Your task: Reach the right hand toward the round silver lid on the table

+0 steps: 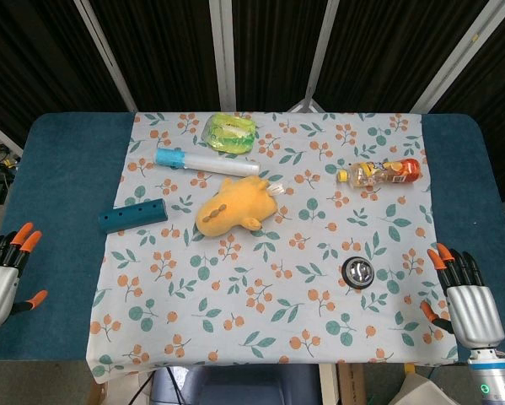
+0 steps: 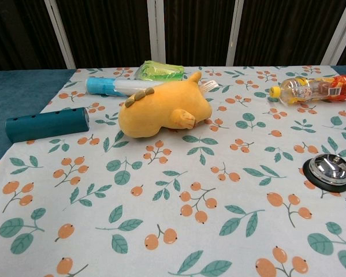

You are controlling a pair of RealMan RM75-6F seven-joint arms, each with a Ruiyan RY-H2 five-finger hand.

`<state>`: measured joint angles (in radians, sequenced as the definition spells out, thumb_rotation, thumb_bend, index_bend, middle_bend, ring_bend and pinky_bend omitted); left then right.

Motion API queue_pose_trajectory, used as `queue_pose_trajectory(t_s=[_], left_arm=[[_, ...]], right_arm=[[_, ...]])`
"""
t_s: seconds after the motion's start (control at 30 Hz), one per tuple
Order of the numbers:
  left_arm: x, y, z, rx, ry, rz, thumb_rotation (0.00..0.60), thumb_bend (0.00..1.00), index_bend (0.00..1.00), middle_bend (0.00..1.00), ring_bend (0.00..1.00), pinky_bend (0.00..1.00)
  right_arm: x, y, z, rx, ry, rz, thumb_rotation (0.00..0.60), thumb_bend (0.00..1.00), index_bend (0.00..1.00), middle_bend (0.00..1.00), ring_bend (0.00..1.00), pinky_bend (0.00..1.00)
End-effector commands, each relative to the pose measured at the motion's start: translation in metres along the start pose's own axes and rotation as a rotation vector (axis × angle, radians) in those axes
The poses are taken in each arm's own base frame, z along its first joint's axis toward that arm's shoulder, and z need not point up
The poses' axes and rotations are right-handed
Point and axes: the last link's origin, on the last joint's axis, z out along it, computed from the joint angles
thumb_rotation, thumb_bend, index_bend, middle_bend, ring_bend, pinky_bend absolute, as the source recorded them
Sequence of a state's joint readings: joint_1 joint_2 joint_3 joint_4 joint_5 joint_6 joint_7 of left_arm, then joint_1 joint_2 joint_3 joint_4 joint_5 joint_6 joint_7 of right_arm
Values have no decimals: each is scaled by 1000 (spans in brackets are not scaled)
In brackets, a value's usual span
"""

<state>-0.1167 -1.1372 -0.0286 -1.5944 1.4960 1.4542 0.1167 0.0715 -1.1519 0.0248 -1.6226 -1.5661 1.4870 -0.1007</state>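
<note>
- Seen at the table's near right corner: right hand [image 1: 467,297], holding nothing, fingers straight and slightly apart, thumb out to the side, resting over the blue table [image 1: 62,194] edge just off the floral cloth [image 1: 269,253].
- Lay on the cloth near its near right corner: round silver lid [image 1: 358,272], on a black rim, apart from the right hand; in the chest view at the right edge [image 2: 330,171].
- Hung at the near left edge: left hand [image 1: 3,270], holding nothing, fingers apart.
- Sprawled at the cloth's middle: yellow plush toy [image 1: 232,208].
- Lay toward the left edge: teal perforated bar [image 1: 132,216].
- Lined up along the far side: white tube with a blue cap [image 1: 206,162] and, behind it, green packet [image 1: 229,132].
- Lay on its side near the far right corner: small plastic bottle with a yellow cap [image 1: 380,173].
</note>
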Motion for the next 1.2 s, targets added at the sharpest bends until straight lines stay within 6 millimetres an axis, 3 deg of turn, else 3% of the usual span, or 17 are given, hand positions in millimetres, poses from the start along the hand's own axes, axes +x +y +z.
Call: queue_pose_trajectory(t_s=[0.03,0.63,0.73,0.9,0.97,1.2], left_arm=[[0,0,0,0,0,1,600,38,0,0,0,0],[1,1,0,2,7,-4,600,38,0,0,0,0],[1,2,-1,1,7,-5,600,38,0,0,0,0],[1,2,-1,1,7,-6,600,38,0,0,0,0],[1,2,0,0,6,-7,600,38,0,0,0,0],[1,3,-1,-3,0,-9,600,38,0,0,0,0]], right_arm=[[0,0,0,1,2,1,600,305,0,0,0,0],[-4,-6,0,12,-12,6,600,306,0,0,0,0],[-7,-9,3,16,-24,4,600,399,0,0,0,0],[-16,-21,11,22,-64,1,600,664,0,0,0,0],[-20,-26,14,29,-75,-16,600,724,0,0,0,0],[-44,-44,23,44,-131,-77,600,811,0,0,0,0]])
